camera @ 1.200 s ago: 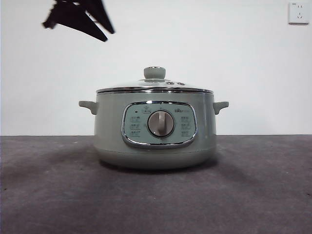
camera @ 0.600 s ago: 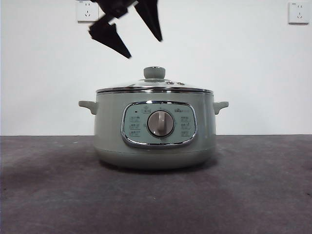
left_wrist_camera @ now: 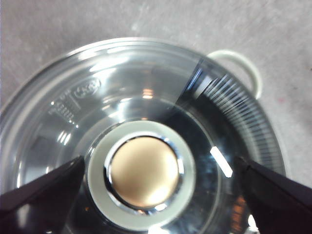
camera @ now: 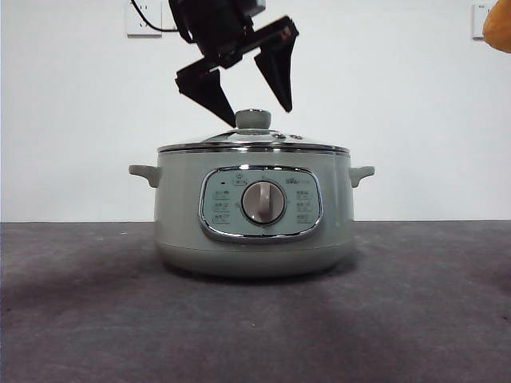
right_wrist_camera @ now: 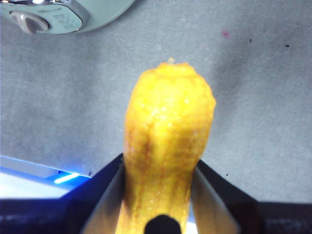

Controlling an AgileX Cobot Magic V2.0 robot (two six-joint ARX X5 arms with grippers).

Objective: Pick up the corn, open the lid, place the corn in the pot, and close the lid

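Note:
The sage-green pot (camera: 180, 207) stands mid-table with the glass lid (camera: 239, 142) seated on it. My left gripper (camera: 259, 117) hangs open just over the lid, one jaw on each side of the green knob (camera: 253, 121) without touching it. In the left wrist view the knob (left_wrist_camera: 141, 173) sits centred between the spread jaws of the left gripper (left_wrist_camera: 160, 165), above the glass lid (left_wrist_camera: 97, 107). The yellow bumpy corn (right_wrist_camera: 168, 141) is clamped in my right gripper (right_wrist_camera: 161, 163), held up off the table; its edge shows as the corn (camera: 501, 28) at the front view's top right corner.
The dark grey table (camera: 415, 319) spreads around the pot. A side handle (left_wrist_camera: 241, 66) juts from the pot rim. Wall sockets (camera: 144, 17) sit high on the white wall behind. The pot's control panel (right_wrist_camera: 48, 19) shows in the right wrist view.
My left gripper has come rightward and down from the upper left until it straddles the lid knob. The corn's edge has entered at the top right corner.

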